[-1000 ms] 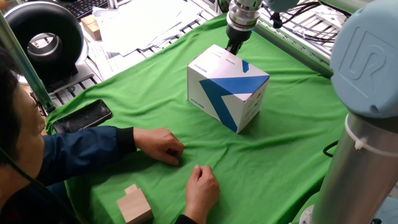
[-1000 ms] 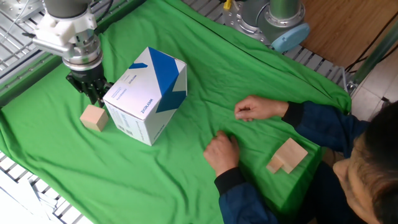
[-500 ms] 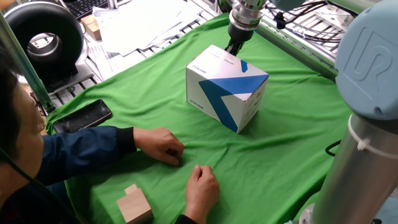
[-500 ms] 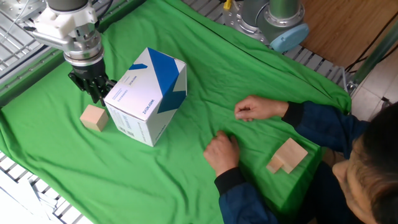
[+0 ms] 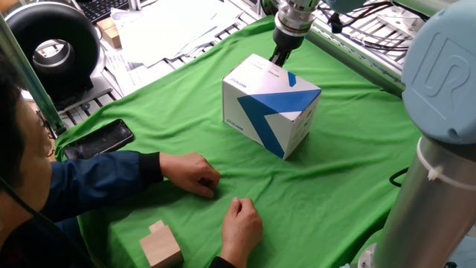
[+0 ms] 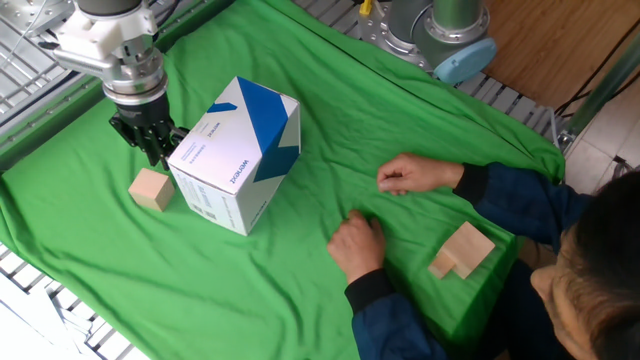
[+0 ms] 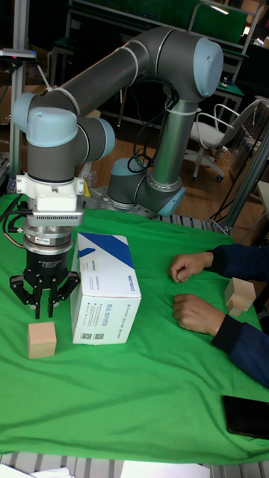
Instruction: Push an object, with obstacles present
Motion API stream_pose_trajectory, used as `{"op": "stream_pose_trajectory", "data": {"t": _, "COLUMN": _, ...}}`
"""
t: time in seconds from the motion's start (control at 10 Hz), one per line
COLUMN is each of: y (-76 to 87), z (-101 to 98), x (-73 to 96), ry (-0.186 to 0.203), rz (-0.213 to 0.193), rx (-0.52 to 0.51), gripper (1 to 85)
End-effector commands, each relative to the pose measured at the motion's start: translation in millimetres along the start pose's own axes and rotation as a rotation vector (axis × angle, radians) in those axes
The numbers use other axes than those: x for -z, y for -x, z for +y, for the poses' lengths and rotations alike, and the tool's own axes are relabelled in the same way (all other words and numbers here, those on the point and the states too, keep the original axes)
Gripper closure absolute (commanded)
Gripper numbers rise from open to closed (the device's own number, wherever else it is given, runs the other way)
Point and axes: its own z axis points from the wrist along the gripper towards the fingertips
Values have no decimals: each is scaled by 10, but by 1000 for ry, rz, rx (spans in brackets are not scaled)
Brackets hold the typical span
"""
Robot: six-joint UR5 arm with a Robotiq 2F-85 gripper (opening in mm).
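Note:
The object, a small light-wood cube (image 6: 151,189) (image 7: 42,340), rests on the green cloth just left of the obstacle. That obstacle is a large white box with blue graphics (image 6: 235,155) (image 5: 271,104) (image 7: 104,299). My gripper (image 6: 155,152) (image 7: 48,305) (image 5: 279,58) hangs low beside the box's far corner, just behind the cube and apart from it. Its fingers are partly open with nothing between them. In the one fixed view the box hides the cube.
A person's two hands (image 6: 415,175) (image 5: 192,173) lie on the cloth near the box. A stepped wooden block (image 6: 462,250) (image 5: 160,244) sits by the person. A black phone (image 5: 98,139) lies at the cloth's edge. The arm's base (image 6: 440,30) stands at the far side.
A second ago the gripper edged slightly closer to the box's corner. Over the last half second nothing visibly moved. The cube stays where it was.

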Motion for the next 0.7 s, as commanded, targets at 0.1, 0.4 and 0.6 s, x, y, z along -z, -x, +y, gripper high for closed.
{"op": "stream_pose_trajectory", "data": {"t": 0.1, "y": 5, "z": 26, "x": 15, "ry": 15, "rz": -4, "rx": 6, "gripper": 580}}
{"op": "stream_pose_trajectory", "data": {"t": 0.4, "y": 72, "z": -37, "x": -57, "ry": 3, "rz": -4, "rx": 21, "gripper": 583}}
{"op": "stream_pose_trajectory", "data": {"t": 0.6, "y": 121, "z": -48, "x": -61, "ry": 3, "rz": 0, "rx": 21, "gripper": 583}}
